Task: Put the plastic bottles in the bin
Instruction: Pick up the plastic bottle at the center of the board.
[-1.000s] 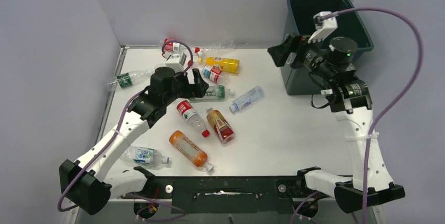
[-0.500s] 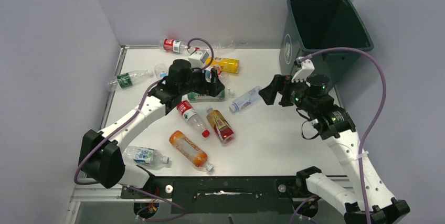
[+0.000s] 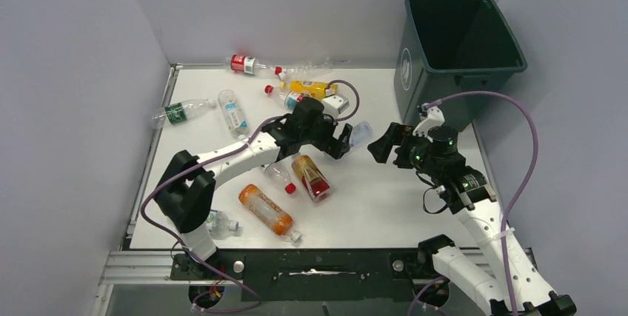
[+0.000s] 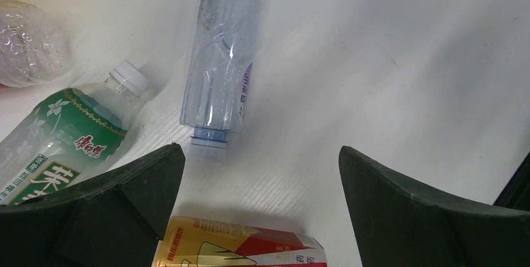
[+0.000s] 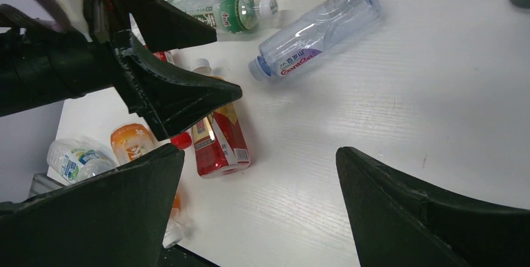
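Only the overhead camera shows the whole bin [image 3: 426, 83]; clear bottle [image 4: 219, 60] lies just ahead of left gripper [image 4: 259, 154], spread wide like right gripper [image 5: 259, 153].

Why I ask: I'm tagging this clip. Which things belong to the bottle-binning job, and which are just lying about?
Job:
- purple-label bottle
- green-label bottle
- red-and-gold bottle
- orange bottle
- yellow bottle
- green bin
- left hand and right hand, both open and empty

Just there:
- purple cables
- white table
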